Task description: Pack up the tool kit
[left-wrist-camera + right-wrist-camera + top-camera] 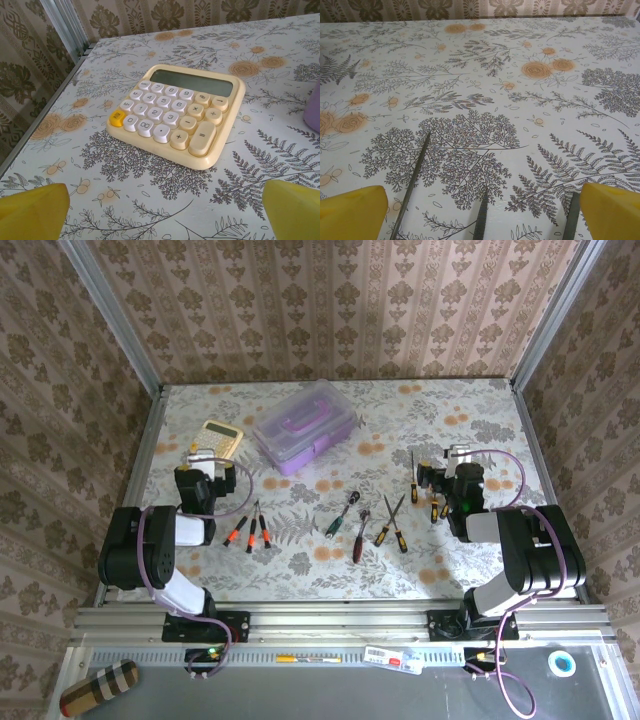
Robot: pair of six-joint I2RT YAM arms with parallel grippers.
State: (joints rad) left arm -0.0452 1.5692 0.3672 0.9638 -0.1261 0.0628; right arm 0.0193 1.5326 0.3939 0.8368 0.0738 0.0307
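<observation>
The purple case sat closed toward the far middle of the table, its clear lid down and its purple handle showing on top. It looked light, stiff and smooth. I judged the handle or the lid edge the best place to take hold, though the plastic might slip between the fingers.

The tools lay loose nearer the arms. There were orange-handled screwdrivers on the left, a mixed cluster in the middle, and more screwdrivers beside the right gripper. They seemed light and rigid, best pinched at the fat handles, since the thin shafts could roll.

Both grippers had their fingers spread apart and held nothing. The left gripper faced a yellow calculator.

The table wore a flat floral sheet, and patterned walls closed it in.
</observation>
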